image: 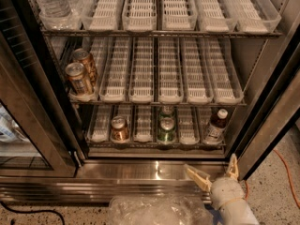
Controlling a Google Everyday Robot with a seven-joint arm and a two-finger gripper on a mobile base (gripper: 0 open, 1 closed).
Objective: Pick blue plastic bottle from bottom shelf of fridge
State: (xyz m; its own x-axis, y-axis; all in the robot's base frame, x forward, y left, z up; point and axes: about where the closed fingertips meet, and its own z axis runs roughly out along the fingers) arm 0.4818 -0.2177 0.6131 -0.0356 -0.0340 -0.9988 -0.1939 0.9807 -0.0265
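The fridge (262,107) stands open before me. Its bottom shelf (154,145) carries clear ribbed lane trays. The blue plastic bottle (215,126), dark with a white cap and pale label, stands upright at the front of the rightmost lane. My gripper (214,170) is open and empty, low at the right, in front of the steel sill (140,170). It sits just below and in front of the bottle, not touching it. Its two tan fingers are spread wide.
A brown can (119,129) and two green cans (166,129) stand on the bottom shelf. Two cans (79,76) sit on the middle rack at left. Clear water bottles (51,1) stand top left. The glass door (28,125) hangs open at right. An orange cable (287,172) lies on the floor.
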